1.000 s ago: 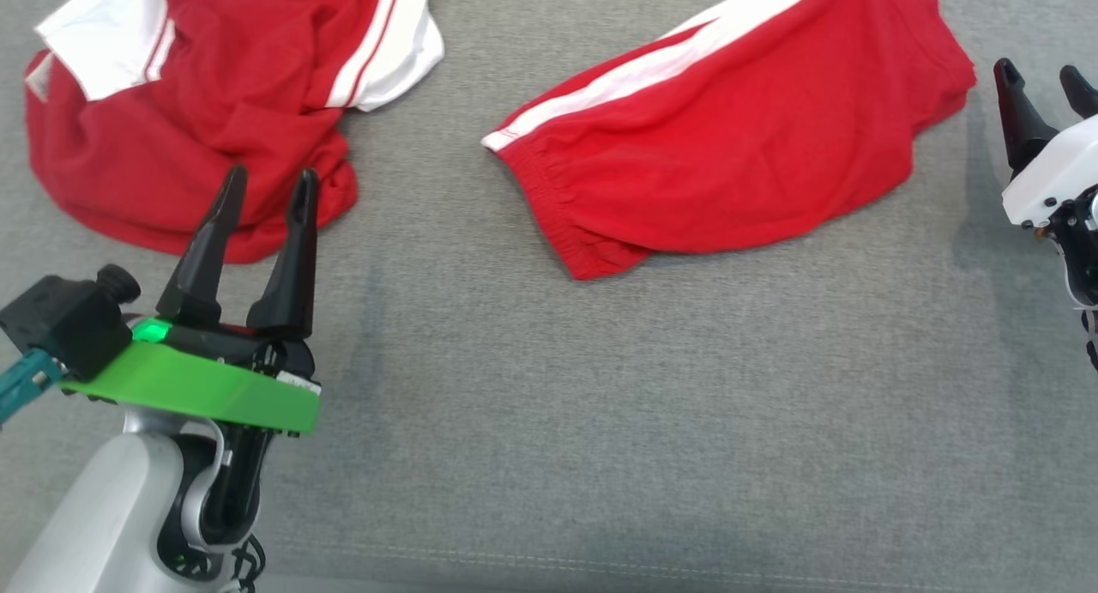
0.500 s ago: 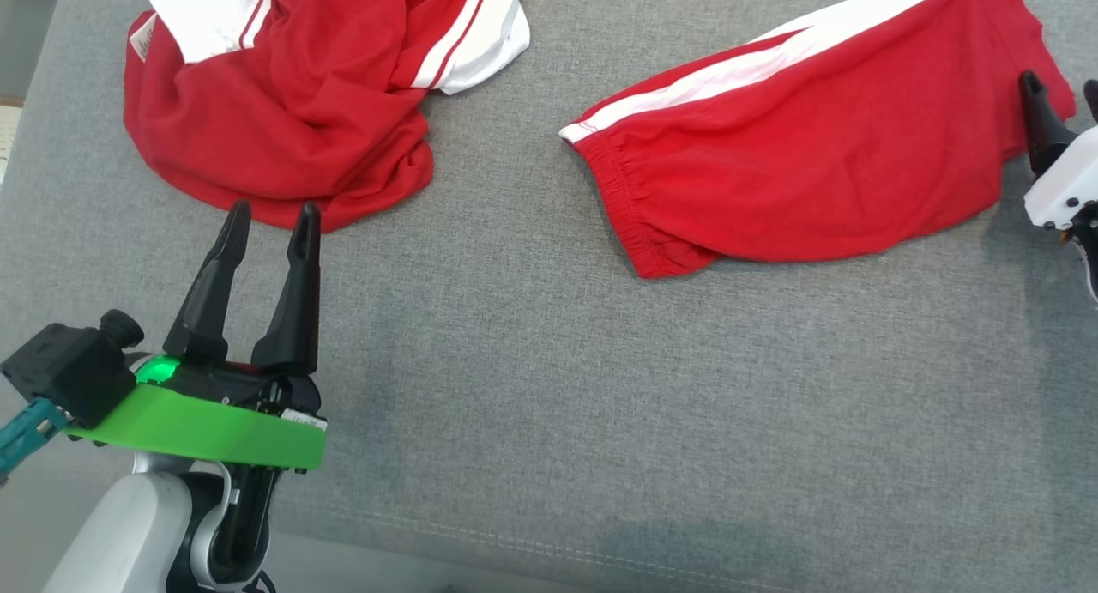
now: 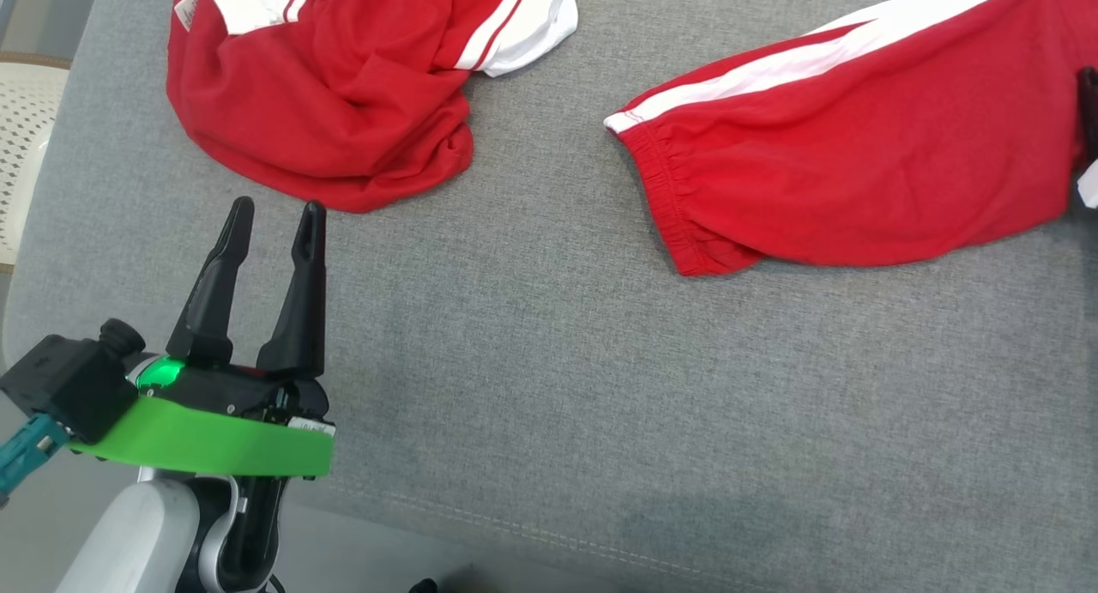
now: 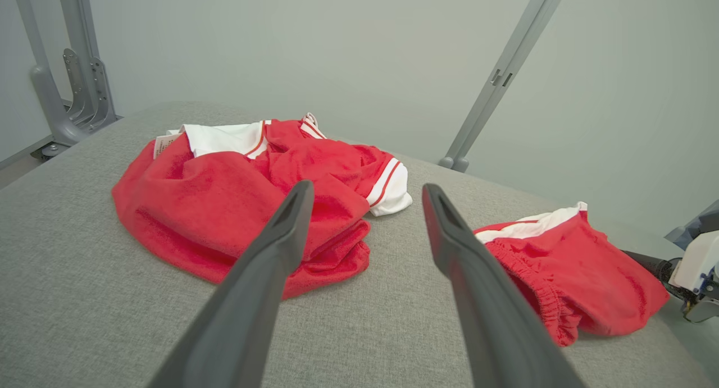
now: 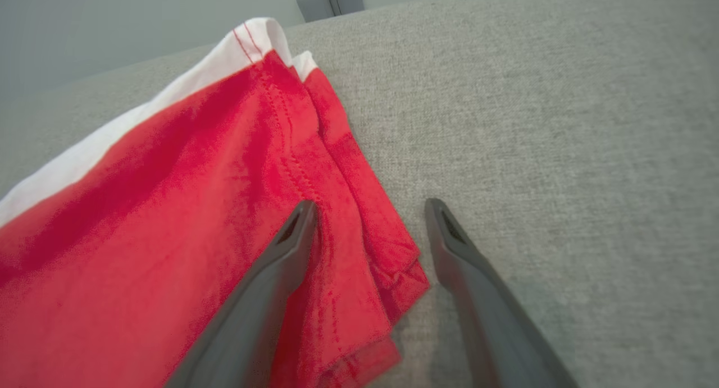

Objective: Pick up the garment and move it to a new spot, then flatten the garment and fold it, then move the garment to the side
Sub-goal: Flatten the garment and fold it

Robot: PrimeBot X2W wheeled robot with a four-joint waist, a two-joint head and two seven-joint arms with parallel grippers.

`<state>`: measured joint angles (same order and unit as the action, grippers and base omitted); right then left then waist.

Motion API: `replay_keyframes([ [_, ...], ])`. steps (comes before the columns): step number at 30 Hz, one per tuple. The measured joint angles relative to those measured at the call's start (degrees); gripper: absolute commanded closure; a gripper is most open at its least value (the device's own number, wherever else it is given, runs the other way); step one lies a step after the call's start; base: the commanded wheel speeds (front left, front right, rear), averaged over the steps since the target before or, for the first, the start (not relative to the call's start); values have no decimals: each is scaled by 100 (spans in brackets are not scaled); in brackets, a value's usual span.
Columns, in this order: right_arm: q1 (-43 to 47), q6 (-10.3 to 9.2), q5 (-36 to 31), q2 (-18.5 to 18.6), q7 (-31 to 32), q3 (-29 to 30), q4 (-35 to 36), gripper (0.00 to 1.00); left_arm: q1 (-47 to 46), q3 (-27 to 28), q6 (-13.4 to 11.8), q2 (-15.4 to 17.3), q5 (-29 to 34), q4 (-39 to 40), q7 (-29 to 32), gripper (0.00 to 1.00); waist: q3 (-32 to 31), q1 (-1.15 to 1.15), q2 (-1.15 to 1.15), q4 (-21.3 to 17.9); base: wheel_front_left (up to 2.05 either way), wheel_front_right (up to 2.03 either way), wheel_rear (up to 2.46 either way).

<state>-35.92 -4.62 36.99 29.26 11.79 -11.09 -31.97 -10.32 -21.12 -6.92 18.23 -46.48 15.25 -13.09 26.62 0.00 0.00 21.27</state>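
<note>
On the grey cushion (image 3: 549,387), the red shorts (image 3: 858,172) lie spread out at the right. The right gripper (image 5: 371,208), fingers spread, straddles their hem corner, gripping nothing. The left gripper (image 3: 278,207), likewise spread and empty, hovers near the crumpled red shirt (image 3: 326,104).

Scene is lit bright, even and diffuse. A thin soft shadow is cast on the counter (image 3: 549,361) along the near hem of the red shorts (image 3: 858,172). A broader dim patch is seen nearer the camera than the shorts, by the counter's seam. A green light (image 3: 159,372) is seen glowing at the base of the left pincer (image 3: 278,205), well left of the shorts. Head view is rendered sharp. In the left wrist view, the posts (image 4: 505,73) behind the shorts are tilted by wide-angle distortion, and the left pincer's fingers (image 4: 253,298) are blurred close up. In the right wrist view, the right pincer (image 5: 371,204) is out of focus and the shorts' red is oversaturated, detail lost.
</note>
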Motion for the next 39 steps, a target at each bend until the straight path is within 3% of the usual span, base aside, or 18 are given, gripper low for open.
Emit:
replay_keyframes([
  [1, -26, 13, 108, -43, 44, 18, -9, 89, 26, 37, 0, -24, 14, 0, -10, 0, 9, 0, 0, 23, 0, 0, 0],
  [2, -44, 52, 214, -74, 85, 43, -14, 100, 70, 71, -4, -38, 35, -2, -13, 0, 16, 0, 0, 38, 0, 0, 0],
  [10, 17, 419, 865, -610, 22, 272, -18, 100, 219, 231, -15, -131, 37, -154, -18, 0, -85, 0, 0, -52, 0, 0, 0],
  [16, 426, 659, 1159, -800, -196, 431, 22, 100, 246, 285, -15, -168, 35, -375, -65, 0, -283, 0, 0, -273, 0, 0, 0],
  [29, 1616, 764, 1707, -838, -249, 880, -82, 100, 624, 249, -16, -104, -24, -639, -3, 0, -843, 0, 0, -1032, 0, 0, 0],
  [33, 2129, 734, 1909, -614, -244, 1244, -208, 100, 757, 241, -15, -82, -24, -621, 52, 0, -1042, 0, 0, -1301, 0, 0, 0],
  [36, 2453, 602, 2036, -372, -283, 1623, -274, 100, 802, 214, -16, -66, -24, -538, 102, 0, -1169, 0, 0, -1470, 0, 0, 0],
  [39, 2526, 687, 2198, -314, -377, 1790, -78, 100, 804, 197, -16, -59, -24, -512, 123, 0, -1275, 0, 1, -1588, 0, 0, 0],
])
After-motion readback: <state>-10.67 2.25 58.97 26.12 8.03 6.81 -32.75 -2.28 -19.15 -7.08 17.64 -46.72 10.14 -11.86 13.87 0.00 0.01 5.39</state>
